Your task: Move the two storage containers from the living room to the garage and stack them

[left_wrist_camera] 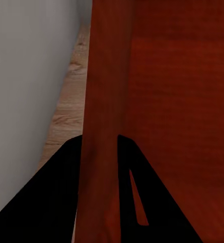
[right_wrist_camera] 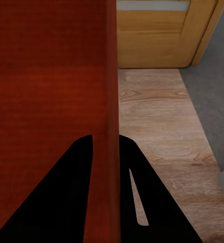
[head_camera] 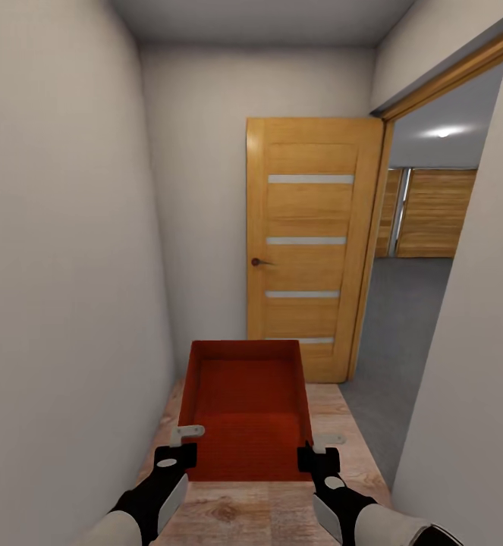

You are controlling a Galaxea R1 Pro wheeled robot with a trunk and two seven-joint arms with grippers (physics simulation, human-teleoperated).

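A plain cream wall [head_camera: 61, 265] ran down the left side of the narrow hallway, close enough that the load had to travel lengthwise. The left gripper [head_camera: 177, 446] was clenched on the left wall of the orange-red container [head_camera: 245, 413], near its nearer corner; the left wrist view showed the thin red wall [left_wrist_camera: 99, 152] sandwiched between the two dark fingers [left_wrist_camera: 56, 202]. The bin hung level over the wood-plank floor [head_camera: 266, 516], open side up and empty, centred in front of the robot, probably so neither side would scrape a wall. The right gripper [head_camera: 317, 449] was clamped in the same way on the opposite wall, which the right wrist view showed pinched between its fingers [right_wrist_camera: 56, 202]. Holding both side walls likely kept so thin a box from twisting or tipping.

Ahead stood an open wooden door [head_camera: 312, 243], swung back against the end wall. To its right the doorway opened onto a grey floor [head_camera: 403, 318] and a room lit from the ceiling, which I judged to be the garage, so the carry looked nearly done for this bin.
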